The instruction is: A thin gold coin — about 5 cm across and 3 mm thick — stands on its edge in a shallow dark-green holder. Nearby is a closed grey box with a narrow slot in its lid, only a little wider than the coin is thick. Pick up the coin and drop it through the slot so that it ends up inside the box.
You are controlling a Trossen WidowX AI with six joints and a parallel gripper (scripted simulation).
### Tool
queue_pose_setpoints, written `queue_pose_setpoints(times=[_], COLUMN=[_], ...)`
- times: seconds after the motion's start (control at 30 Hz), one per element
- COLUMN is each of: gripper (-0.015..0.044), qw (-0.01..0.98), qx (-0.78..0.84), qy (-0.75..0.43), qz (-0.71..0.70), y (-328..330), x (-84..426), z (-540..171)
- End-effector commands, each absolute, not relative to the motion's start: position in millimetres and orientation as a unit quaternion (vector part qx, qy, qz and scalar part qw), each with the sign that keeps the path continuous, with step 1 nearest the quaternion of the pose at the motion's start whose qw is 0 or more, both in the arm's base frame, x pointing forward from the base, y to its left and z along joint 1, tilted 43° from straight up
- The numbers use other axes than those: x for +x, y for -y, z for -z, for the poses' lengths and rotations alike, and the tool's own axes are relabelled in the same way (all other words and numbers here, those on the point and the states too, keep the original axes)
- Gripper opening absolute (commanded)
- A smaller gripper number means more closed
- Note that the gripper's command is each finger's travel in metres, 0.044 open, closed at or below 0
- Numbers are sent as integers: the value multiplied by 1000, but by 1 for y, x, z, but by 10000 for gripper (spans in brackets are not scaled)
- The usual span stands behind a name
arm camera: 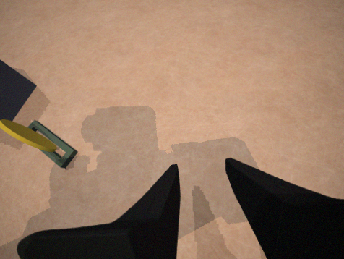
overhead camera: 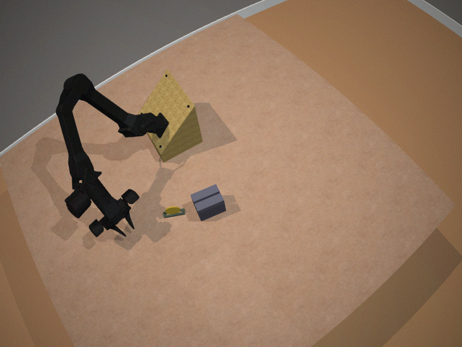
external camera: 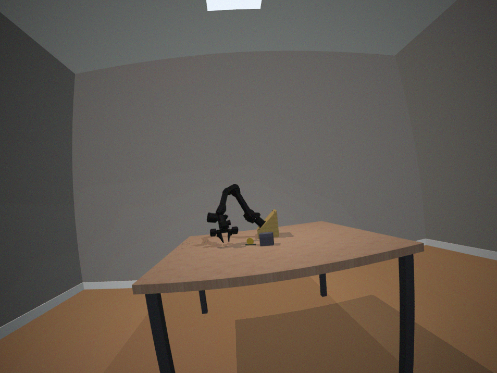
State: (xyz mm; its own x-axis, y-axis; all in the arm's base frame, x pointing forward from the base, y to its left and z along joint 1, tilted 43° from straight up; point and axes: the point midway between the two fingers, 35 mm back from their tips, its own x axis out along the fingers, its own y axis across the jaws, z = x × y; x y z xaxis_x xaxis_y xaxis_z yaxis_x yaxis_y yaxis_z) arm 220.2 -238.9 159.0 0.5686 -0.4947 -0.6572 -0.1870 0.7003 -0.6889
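Observation:
The gold coin (overhead camera: 172,210) (external camera: 249,240) (arm camera: 28,136) stands on its edge in the dark-green holder (overhead camera: 174,214) (arm camera: 71,155). The closed grey box (overhead camera: 207,202) (external camera: 266,239) stands just right of the holder in the top and exterior views, its narrow slot showing as a dark line across the lid in the top view. In the wrist view only a dark corner of the box (arm camera: 14,90) shows at the left edge. My gripper (overhead camera: 130,232) (external camera: 225,241) (arm camera: 201,167) is partly open and empty, pointing down above the table, left of the holder in the top and exterior views.
The yellow wedge-shaped mount (overhead camera: 183,130) (external camera: 273,224) bears the arm's base and stands behind the box and holder. The arm (overhead camera: 104,106) arches up from it to the left. The wooden table (overhead camera: 298,205) (external camera: 321,250) carries everything, and its far edge runs behind the arm.

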Motion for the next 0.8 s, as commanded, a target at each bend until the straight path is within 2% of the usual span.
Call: queue_pose_setpoints(times=[0.0,0.27,0.57,0.77], gripper=[161,161,161,161], qw=[774,650,429,410], qx=[-352,-395,-536,-551], qy=[-525,-643,-714,-714], qz=[24,-87,-135,-135], y=[204,133,68,63], x=[244,269,262,262], z=[-133,-102,-109,-111])
